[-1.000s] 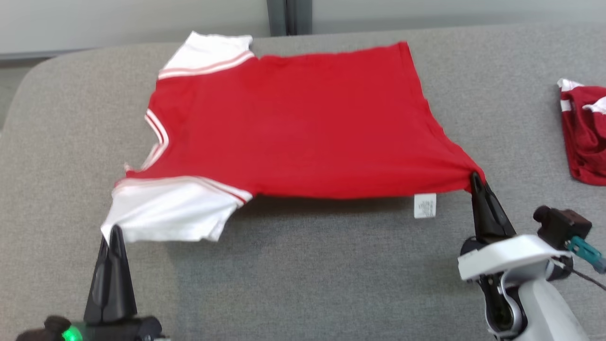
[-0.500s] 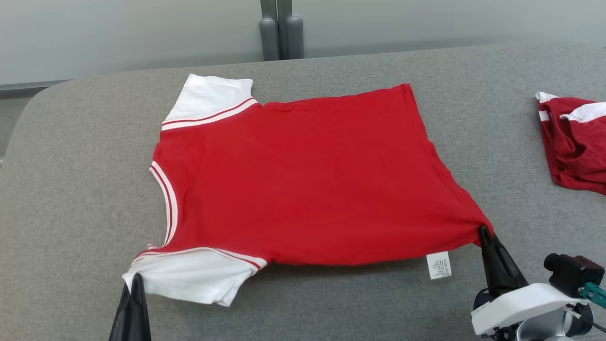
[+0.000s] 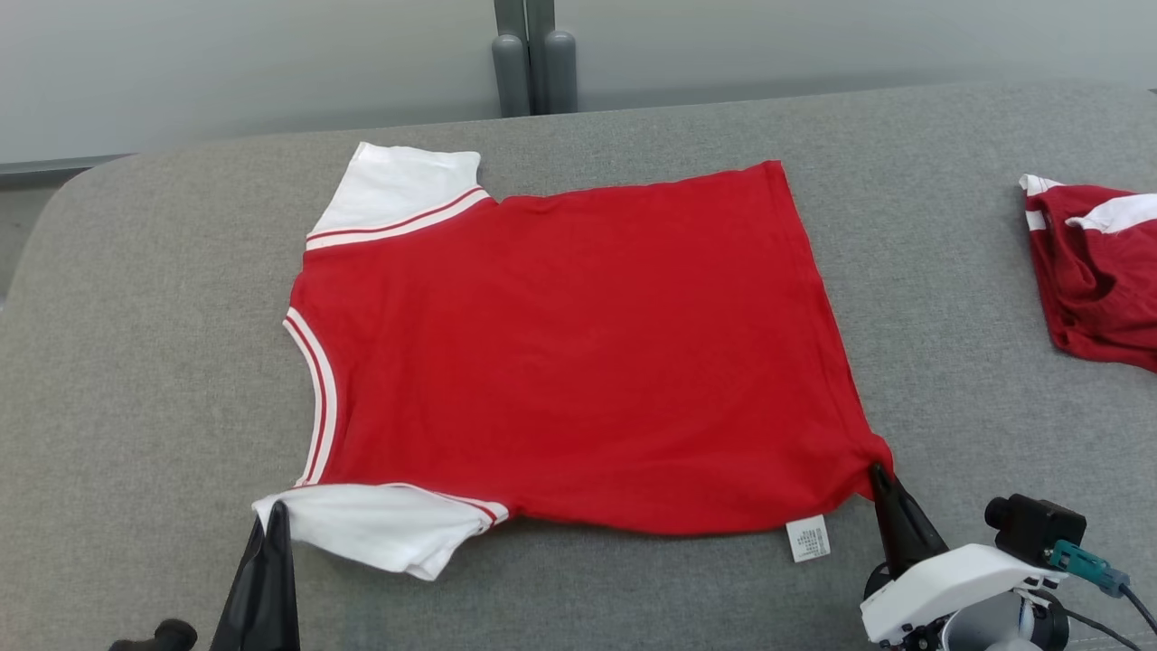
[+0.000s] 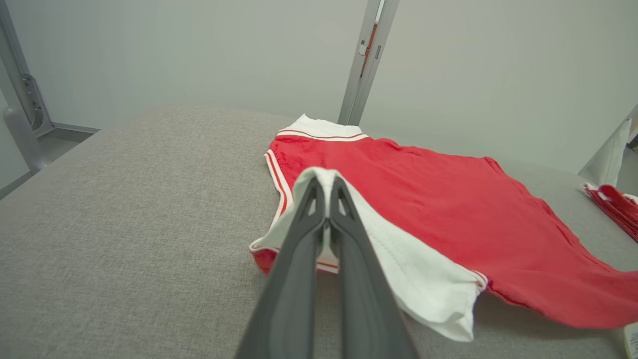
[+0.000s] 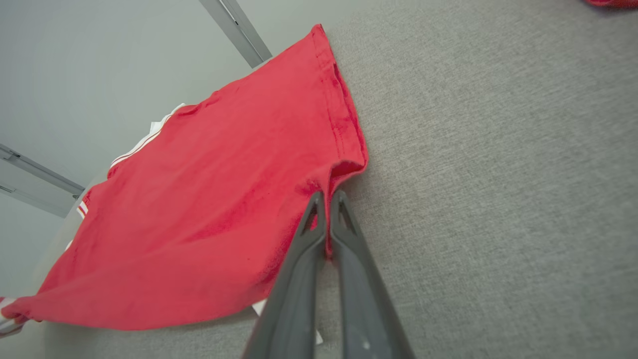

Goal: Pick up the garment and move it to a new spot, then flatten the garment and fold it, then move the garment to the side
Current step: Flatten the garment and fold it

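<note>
Your L gripper [image 3: 276,508] is clamped tight on garment [image 3: 578,344] by its white sleeve [image 3: 380,533]. R gripper [image 3: 875,470] is clamped on hem corner [image 3: 863,448]. Far sleeve [image 3: 398,194] lies near far edge of table [image 3: 136,316].

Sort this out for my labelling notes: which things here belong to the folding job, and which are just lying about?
Job: red shirt, spread on the grey table; left gripper, shut on its near sleeve; right gripper, shut on its hem corner.
Lying about: bunched red garment at the right; grey posts behind the table.

Lab: grey padded table [image 3: 136,362], bare wall [image 3: 226,72]
</note>
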